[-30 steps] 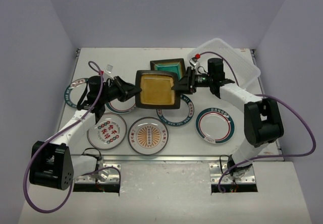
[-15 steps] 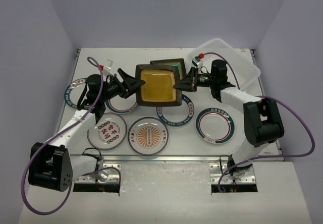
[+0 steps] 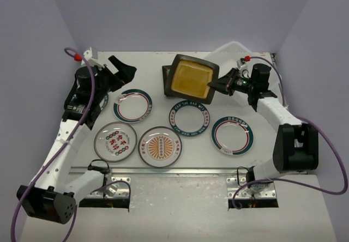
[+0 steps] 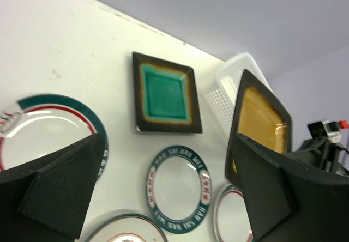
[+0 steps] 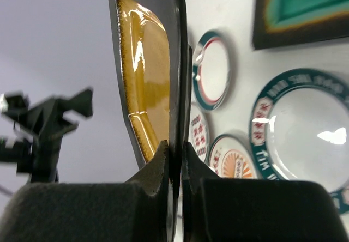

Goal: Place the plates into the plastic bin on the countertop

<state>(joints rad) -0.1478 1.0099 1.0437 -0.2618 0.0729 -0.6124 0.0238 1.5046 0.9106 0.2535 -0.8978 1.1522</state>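
Note:
My right gripper (image 3: 214,84) (image 5: 175,153) is shut on the right edge of the amber square plate (image 3: 190,78) (image 5: 144,73), which hangs tilted above the countertop (image 3: 147,62). The teal square plate (image 4: 166,92) lies flat behind it, mostly hidden from above. My left gripper (image 3: 117,73) (image 4: 169,198) stands wide open and empty at the back left. Round plates lie flat on the counter: a teal-rimmed one (image 3: 132,105), a lettered one (image 3: 189,118), another (image 3: 232,135), a red-character one (image 3: 115,141) and a sunburst one (image 3: 160,146). The plastic bin (image 3: 229,52) (image 4: 232,86) sits at the back right, partly behind the right arm.
One more round plate (image 3: 102,101) lies partly under the left arm. Purple cables loop round both arms. Walls close in the counter at the back and both sides. The metal front edge (image 3: 174,171) runs below the plates.
My left gripper opened, let go of the amber plate and drew back to the left. My right gripper closed on the plate and carried it, tilting, right toward the bin.

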